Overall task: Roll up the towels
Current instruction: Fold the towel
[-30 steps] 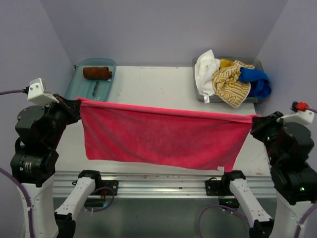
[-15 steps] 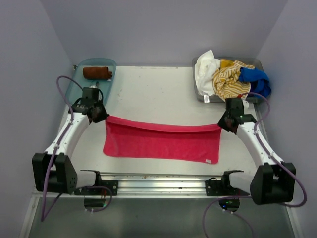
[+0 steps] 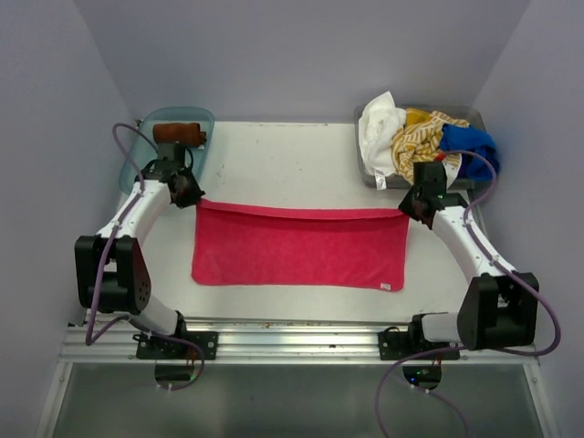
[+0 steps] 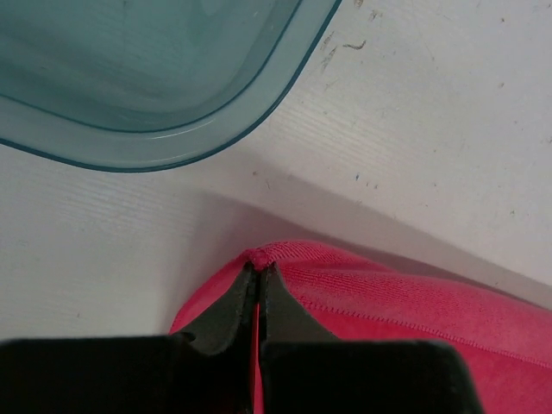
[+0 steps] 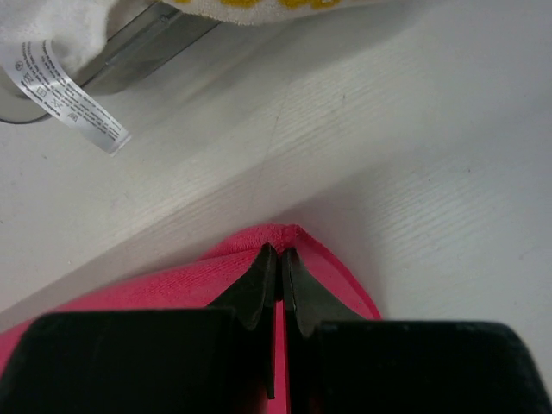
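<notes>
On the scuffed white table between lavender walls, the left gripper and right gripper each pinch an upper corner of the pink towel mid-frame, its upper edge held up off the table.

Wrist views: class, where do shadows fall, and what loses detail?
Left wrist view: soft grey shadow crosses the white table beyond the hot pink cloth towel; the left hand reads featureless black. Right wrist view: similar shadow band, right hand equally dark.

White towel bears an unreadable care label.
</notes>
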`<state>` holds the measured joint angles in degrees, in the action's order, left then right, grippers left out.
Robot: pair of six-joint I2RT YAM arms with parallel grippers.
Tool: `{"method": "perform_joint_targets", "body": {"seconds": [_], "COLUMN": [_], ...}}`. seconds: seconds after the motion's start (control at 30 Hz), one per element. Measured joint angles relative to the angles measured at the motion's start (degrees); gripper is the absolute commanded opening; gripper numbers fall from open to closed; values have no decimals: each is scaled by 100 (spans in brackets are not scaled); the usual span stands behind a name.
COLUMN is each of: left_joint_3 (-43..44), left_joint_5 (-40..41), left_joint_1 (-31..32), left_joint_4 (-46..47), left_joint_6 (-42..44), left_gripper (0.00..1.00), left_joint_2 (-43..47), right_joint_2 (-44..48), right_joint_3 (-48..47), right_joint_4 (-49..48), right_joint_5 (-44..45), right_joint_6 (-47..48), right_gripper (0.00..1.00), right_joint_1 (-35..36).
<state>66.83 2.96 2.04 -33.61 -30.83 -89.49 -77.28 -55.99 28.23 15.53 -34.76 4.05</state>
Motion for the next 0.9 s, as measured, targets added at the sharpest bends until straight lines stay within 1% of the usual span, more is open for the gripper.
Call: {"method": "perform_joint_targets", "body": {"seconds": [0.17, 0.2, 0.23, 0.43, 0.53, 0.7, 0.9], "left_joint_3": [-256, -372, -577, -1320, -1593, -2041, -2109], "left_joint_5": [-39, -46, -46, -131, -153, -168, -181], "left_joint_1": [-44, -44, -44, -50, -52, -52, -52], "left_joint_4": [-85, -109, -238, -503, -557, -625, -671], "left_joint_6": [48, 50, 50, 48, 46, 13, -70], "left_gripper": [0, 0, 0, 0, 0, 0, 0], "left_joint_2": [363, 509, 802, 1753, 1939, 1947, 1871], "right_joint_2": [796, 1049, 1537, 2551, 2741, 2896, 3008], "right_joint_3": [702, 903, 1220, 1644, 1720, 2057, 2538], "right_joint_4": [181, 243, 501, 1029, 1220, 1403, 1484], "right_joint_5": [-107, -157, -219, -295, -315, -415, -632], "right_joint_6": [-79, -120, -190, -431, -555, -756, -946], "right_gripper": [0, 0, 0, 0, 0, 0, 0], "right_joint_1": [0, 0, 0, 0, 0, 0, 0]}}
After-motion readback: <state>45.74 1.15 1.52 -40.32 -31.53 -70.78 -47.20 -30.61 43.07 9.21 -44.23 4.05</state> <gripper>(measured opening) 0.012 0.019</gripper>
